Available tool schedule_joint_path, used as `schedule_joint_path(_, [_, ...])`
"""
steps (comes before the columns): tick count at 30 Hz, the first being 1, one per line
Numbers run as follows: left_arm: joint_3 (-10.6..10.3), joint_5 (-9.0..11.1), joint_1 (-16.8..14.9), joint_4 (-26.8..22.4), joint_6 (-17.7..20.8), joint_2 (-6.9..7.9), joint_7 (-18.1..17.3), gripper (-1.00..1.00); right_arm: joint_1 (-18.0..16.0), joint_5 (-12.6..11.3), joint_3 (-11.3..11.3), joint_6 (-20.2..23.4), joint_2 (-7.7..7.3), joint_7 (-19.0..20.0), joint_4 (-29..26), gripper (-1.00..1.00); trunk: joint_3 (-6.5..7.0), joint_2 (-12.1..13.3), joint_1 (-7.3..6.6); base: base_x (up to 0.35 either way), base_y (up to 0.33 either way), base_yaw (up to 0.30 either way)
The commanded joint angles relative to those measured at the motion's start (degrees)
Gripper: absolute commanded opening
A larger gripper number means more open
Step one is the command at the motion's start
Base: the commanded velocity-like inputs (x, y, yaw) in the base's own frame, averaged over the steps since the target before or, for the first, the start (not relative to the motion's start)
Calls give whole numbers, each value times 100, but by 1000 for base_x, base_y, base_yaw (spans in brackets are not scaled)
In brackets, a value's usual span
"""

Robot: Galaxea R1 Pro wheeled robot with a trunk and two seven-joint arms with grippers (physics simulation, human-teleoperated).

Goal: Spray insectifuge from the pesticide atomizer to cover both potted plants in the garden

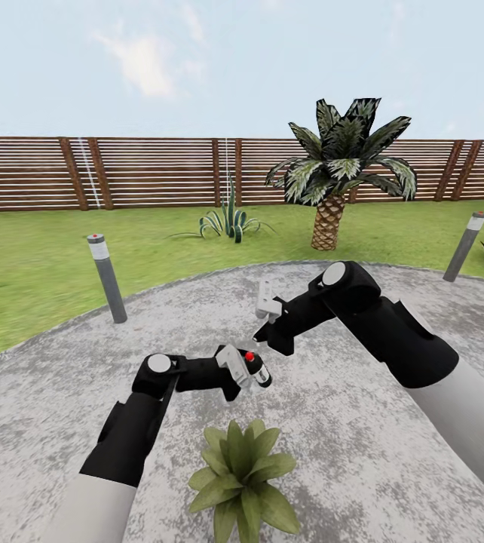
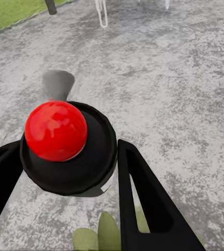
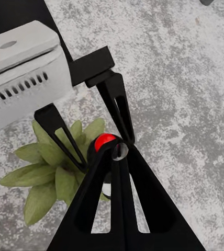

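While clamped in the left gripper (image 1: 251,371) — pesticide atomizer (image 1: 258,367) above potted plant (image 1: 242,475), right gripper's (image 1: 259,337) closed tips at its red button.

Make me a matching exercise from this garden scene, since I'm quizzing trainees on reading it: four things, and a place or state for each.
Things:
1. pesticide atomizer
2. potted plant
3. palm
4. right gripper

Places or states:
A. on the paving, below the bottle
B. on the lawn before the fence
C. clamped in the left gripper
D. fingertips shut, at the red button

Pairs: 1-C, 2-A, 3-B, 4-D
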Motion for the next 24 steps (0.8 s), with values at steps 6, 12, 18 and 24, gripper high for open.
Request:
schedule_joint_path(6, [3, 79, -4, -54, 68, 5, -31, -100, -7, 58, 7, 15, -7, 53, -8, -100, -6, -3, -1, 0, 0, 0])
schedule_joint_path(12, [3, 96, -4, -64, 71, -4, -35, -100, -7, 58, 6, -43, -9, 53, -2, -100, -6, -3, -1, 0, 0, 0])
schedule_joint_path(18, [3, 102, -4, -153, 112, -6, -38, -100, -6, 58, 6, -55, -9, 53, 1, -100, -6, -3, -1, 0, 0, 0])
schedule_joint_path(24, [3, 103, -6, -199, 145, -9, -39, -100, -7, 58, 6, -57, -16, 53, 1, -100, -6, -3, -1, 0, 0, 0])
